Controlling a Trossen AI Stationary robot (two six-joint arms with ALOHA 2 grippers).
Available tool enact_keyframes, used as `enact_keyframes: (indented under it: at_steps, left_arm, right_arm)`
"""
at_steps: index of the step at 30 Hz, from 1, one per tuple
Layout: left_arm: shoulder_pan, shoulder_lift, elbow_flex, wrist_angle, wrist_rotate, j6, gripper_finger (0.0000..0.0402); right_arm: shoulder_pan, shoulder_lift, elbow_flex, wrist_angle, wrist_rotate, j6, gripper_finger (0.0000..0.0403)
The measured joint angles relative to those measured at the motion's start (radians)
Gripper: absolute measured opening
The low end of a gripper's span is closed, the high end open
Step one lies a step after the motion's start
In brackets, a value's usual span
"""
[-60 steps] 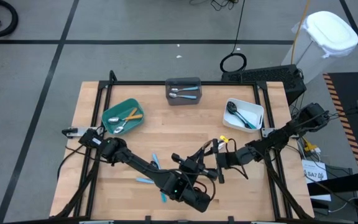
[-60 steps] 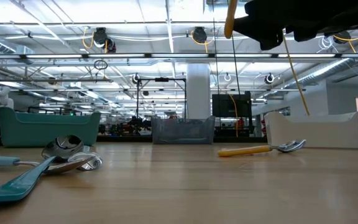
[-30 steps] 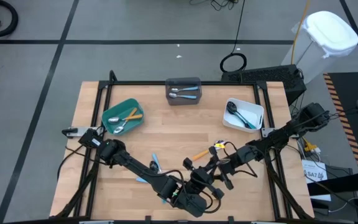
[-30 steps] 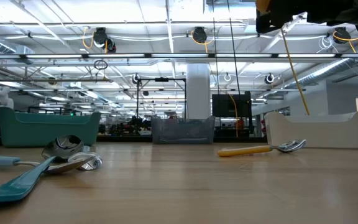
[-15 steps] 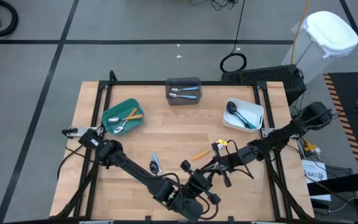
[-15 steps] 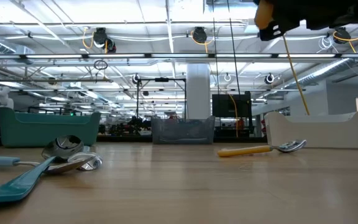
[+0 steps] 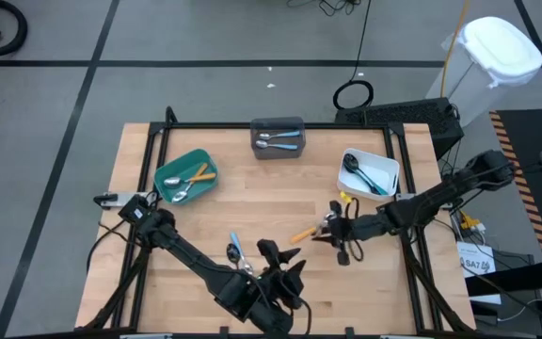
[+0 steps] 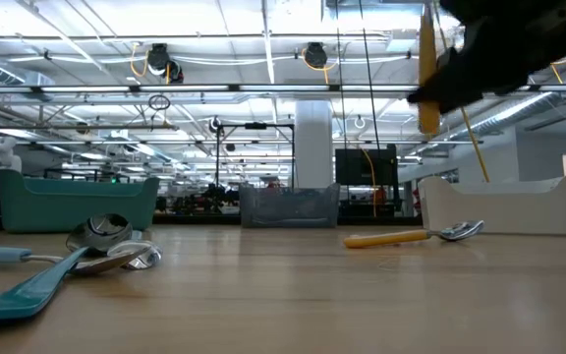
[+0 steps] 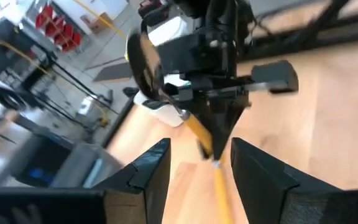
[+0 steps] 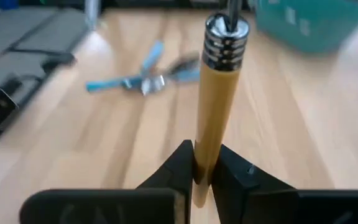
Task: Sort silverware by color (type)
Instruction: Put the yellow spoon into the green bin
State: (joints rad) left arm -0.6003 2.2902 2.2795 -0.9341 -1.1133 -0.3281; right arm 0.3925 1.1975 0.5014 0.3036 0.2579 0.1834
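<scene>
Right gripper [image 10: 205, 169], clamped on an orange-handled utensil [image 10: 215, 99], hangs right of centre in the high view; carry it level to the teal bin [image 7: 185, 176] upper left. Left gripper [image 9: 197, 163] is part open, turning toward the held utensil.

Table [image 7: 252, 202]: pale wood, smooth matt grain. Held utensil [image 10: 215, 102]: matt orange handle, shiny ribbed metal collar. Gripper fingers [image 10: 238, 177]: dull black plastic.
</scene>
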Motion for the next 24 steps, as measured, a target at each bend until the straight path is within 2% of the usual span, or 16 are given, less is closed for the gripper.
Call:
enact_keyframes:
  at_steps: [4, 10, 12, 14, 18, 24]
  left_arm:
    - [0.011, 0.000, 0.000, -0.044, 0.024, 0.052, 0.0168]
    - [0.034, 0.010, 0.000, -0.032, 0.200, 0.243, 0.0168]
    - [0.044, 0.022, -0.001, -0.037, 0.226, 0.301, 0.0168]
    - [0.057, 0.038, -0.003, -0.035, 0.220, 0.348, 0.0168]
    - [0.070, 0.041, -0.002, -0.043, 0.117, 0.389, 0.0176]
    - [0.089, 0.041, 0.000, -0.042, 0.116, 0.451, 0.0244]
  right_arm:
    - [-0.043, 0.010, -0.001, -0.099, -0.052, 0.102, 0.0032]
    - [-0.100, 0.038, 0.000, -0.192, -0.217, 0.172, 0.0035]
    - [-0.109, 0.046, 0.000, -0.202, -0.265, 0.173, 0.0035]
    - [-0.115, 0.054, 0.000, -0.204, -0.313, 0.171, 0.0034]
    - [-0.110, 0.065, 0.000, -0.217, -0.415, 0.171, 0.0035]
    - [-0.075, 0.091, 0.000, -0.235, -0.446, 0.173, 0.0034]
